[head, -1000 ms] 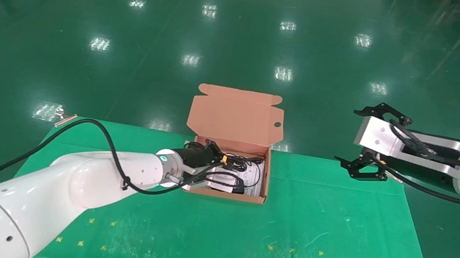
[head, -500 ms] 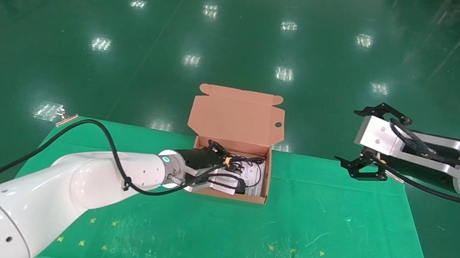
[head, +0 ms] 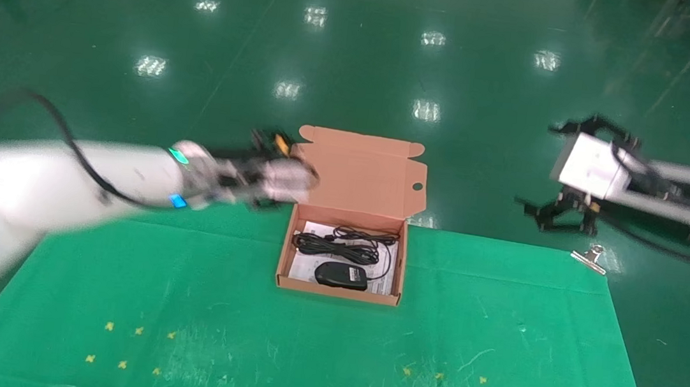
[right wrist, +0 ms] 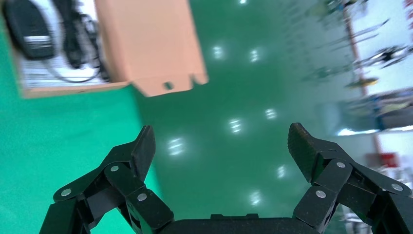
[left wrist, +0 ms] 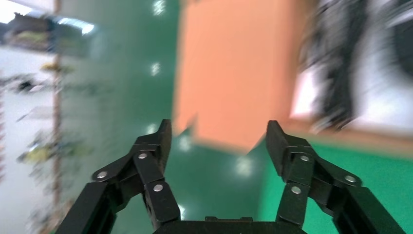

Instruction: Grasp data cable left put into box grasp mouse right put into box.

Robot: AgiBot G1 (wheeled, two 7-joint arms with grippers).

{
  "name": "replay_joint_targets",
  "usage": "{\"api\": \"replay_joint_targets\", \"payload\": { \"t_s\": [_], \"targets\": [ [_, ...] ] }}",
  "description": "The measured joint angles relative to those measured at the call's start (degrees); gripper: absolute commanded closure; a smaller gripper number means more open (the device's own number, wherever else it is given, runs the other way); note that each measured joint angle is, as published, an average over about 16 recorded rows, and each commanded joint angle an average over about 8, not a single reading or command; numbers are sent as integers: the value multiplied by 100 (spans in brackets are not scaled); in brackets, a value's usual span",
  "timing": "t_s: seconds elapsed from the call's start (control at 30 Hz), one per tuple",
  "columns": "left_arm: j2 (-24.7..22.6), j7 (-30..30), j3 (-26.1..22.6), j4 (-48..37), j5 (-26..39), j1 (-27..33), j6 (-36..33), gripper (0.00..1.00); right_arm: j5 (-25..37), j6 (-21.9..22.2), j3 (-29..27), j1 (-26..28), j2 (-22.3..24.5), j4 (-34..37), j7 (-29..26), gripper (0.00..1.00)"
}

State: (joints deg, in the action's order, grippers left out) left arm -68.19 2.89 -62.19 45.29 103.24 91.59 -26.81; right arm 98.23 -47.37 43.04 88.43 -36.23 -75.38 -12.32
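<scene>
The salmon-orange box (head: pixel 338 293) stands open at the table's far middle, its lid (head: pixel 357 172) upright. The black data cable (head: pixel 339 248) lies bundled inside, with the black mouse (head: pixel 341 275) in front of it. My left gripper (head: pixel 270 147) is open and empty, in the air beside the lid's left edge, above the table's far edge. The left wrist view shows its jaws wide apart (left wrist: pixel 217 134) before the lid (left wrist: pixel 234 73). My right gripper (head: pixel 537 165) is open and empty, off the table's far right corner (right wrist: pixel 220 134). The right wrist view shows the mouse (right wrist: pixel 29 27) and cable (right wrist: pixel 75 34).
A green cloth (head: pixel 329 346) covers the table, with small yellow crosses near the front. A metal clip (head: pixel 588 257) holds the cloth at the far right edge. White paper (head: pixel 379 267) lines the box bottom. Shiny green floor lies beyond the table.
My left gripper has come up out of the box and swung back to the left, leaving the cable inside. My right gripper has risen a little and drawn to the right.
</scene>
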Motion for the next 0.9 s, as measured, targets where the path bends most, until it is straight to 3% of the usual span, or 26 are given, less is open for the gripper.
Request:
{"api": "replay_joint_targets", "payload": {
  "t_s": [0.4,0.9],
  "targets": [
    [643,-603,356,425,-35,164,-194,0,-49,-306,-112,248,-49,115,319,0],
    [1302,-799,1378,1011,-1481,-586,-1554,0,-1347,-1149,-715,-426,-13,137,291,0]
  ]
}}
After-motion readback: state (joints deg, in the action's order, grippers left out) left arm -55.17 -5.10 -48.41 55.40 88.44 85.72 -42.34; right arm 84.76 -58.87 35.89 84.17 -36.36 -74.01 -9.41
